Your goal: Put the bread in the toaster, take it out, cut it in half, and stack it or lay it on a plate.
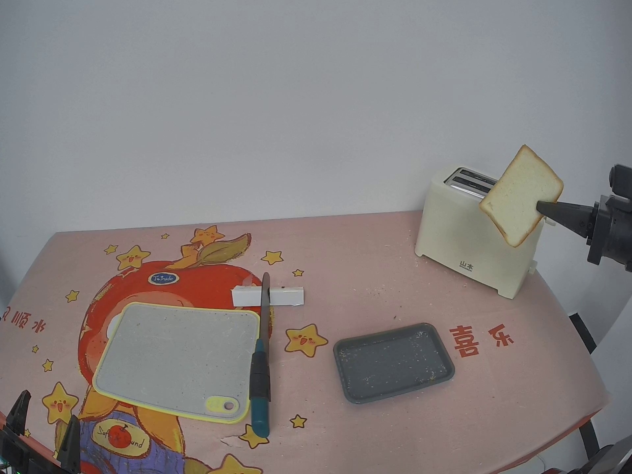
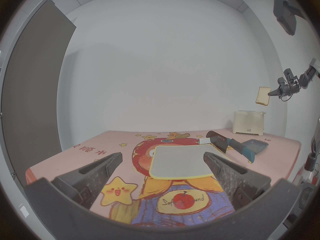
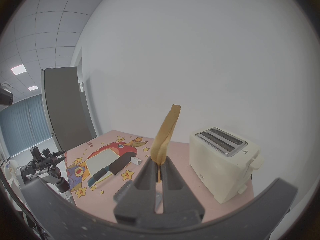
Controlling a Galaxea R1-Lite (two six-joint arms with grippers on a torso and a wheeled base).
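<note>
Head view: the right gripper (image 1: 546, 207) pinches the bread (image 1: 522, 195) by one edge, holding it tilted and aloft near the toaster (image 1: 471, 238). The grey plate (image 1: 394, 362) holds only crumbs.

Left wrist view: the left gripper (image 2: 162, 155) hangs with fingers spread, holding nothing, before the cutting board (image 2: 181, 160).

Right wrist view: both toaster slots (image 3: 221, 140) are empty. The risk — a tilted slice could catch a slot rim and buckle, since so thin a grip may let it swivel.
</note>
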